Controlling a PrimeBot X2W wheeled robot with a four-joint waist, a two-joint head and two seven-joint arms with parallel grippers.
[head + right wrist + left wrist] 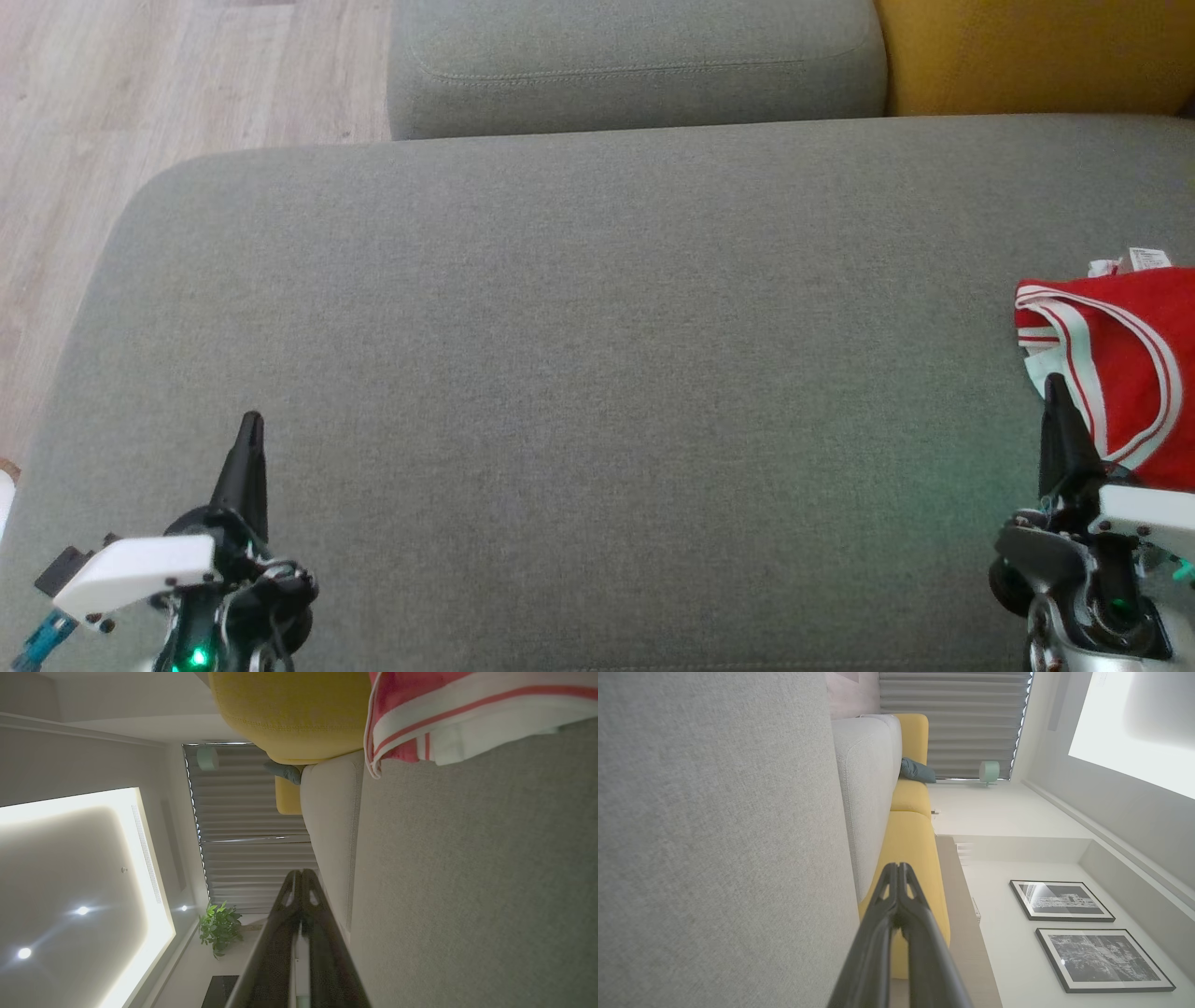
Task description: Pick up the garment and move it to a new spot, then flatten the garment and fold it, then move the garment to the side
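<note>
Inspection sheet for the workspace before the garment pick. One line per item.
surface: grey sofa cushion, broad bare stretch ahead of the robot.
job's things: red garment with white trim, bunched at the right of the head view and cut off by its edge.
clutter: nothing seen.
end effectors: left end effector shut, empty, over the cushion; right end effector shut, empty, short of the garment and apart from it in the right wrist view.
cables: thin wiring at the left wrist.
surroundings: wood floor, yellow cushion, blinds, framed pictures, plant.
</note>
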